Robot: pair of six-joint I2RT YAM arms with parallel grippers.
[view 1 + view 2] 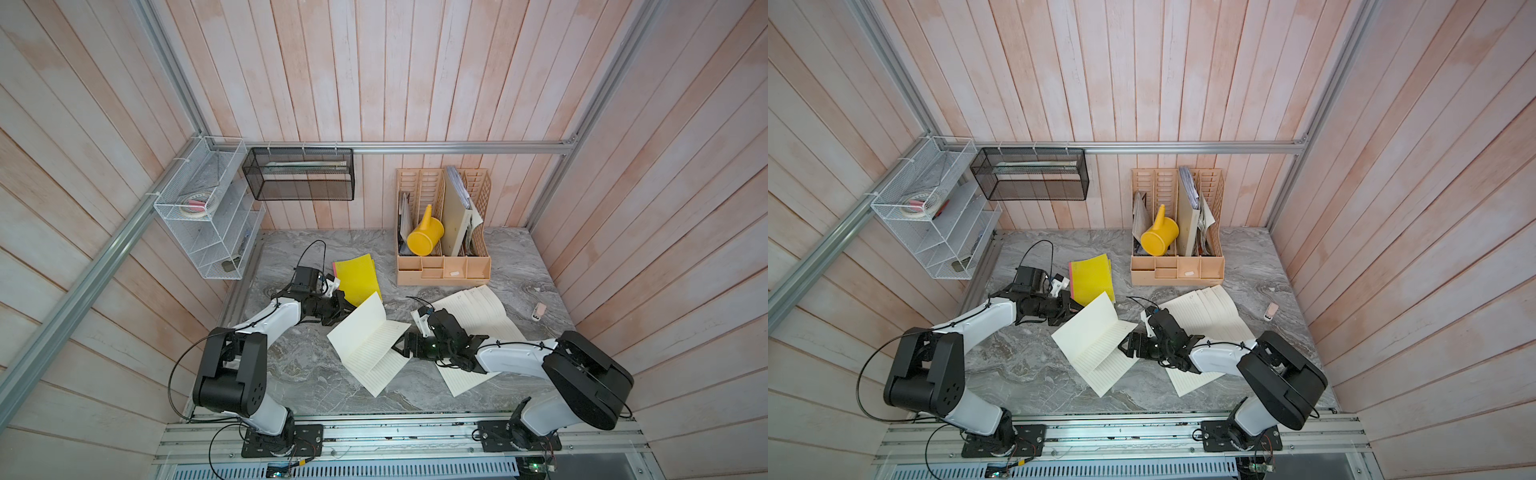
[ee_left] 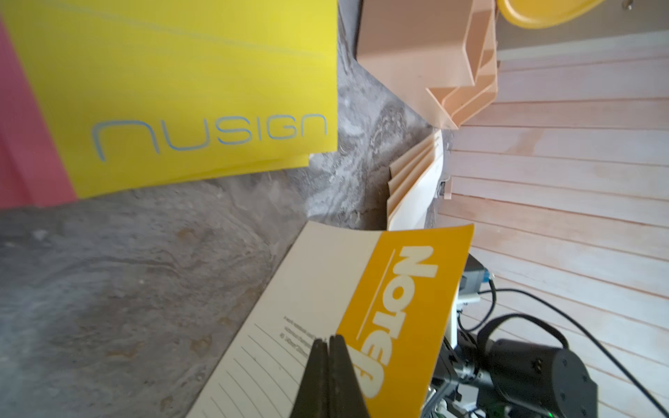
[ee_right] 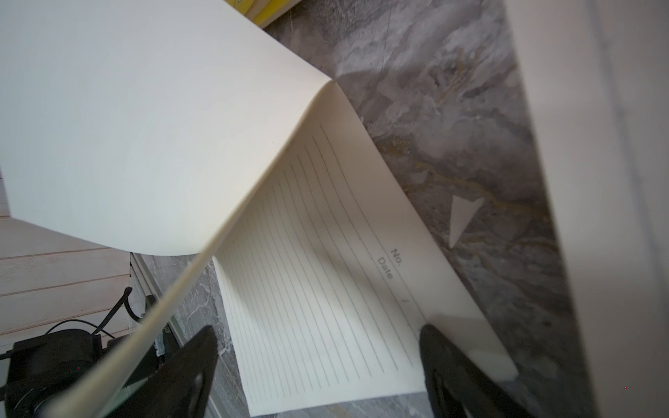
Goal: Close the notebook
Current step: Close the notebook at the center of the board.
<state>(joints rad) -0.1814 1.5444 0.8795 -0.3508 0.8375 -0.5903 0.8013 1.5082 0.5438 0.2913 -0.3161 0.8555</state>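
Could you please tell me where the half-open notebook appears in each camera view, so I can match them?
Top view: notebook just below picture centre, one cover raised.
Top view: same spot, slightly nearer the picture's left.
Left wrist: foreground, orange-and-cream cover pinched by the left gripper.
Right wrist: fills the middle, lined page under the raised cover.
Shared landmark: the yellow folder beside it, in all four.
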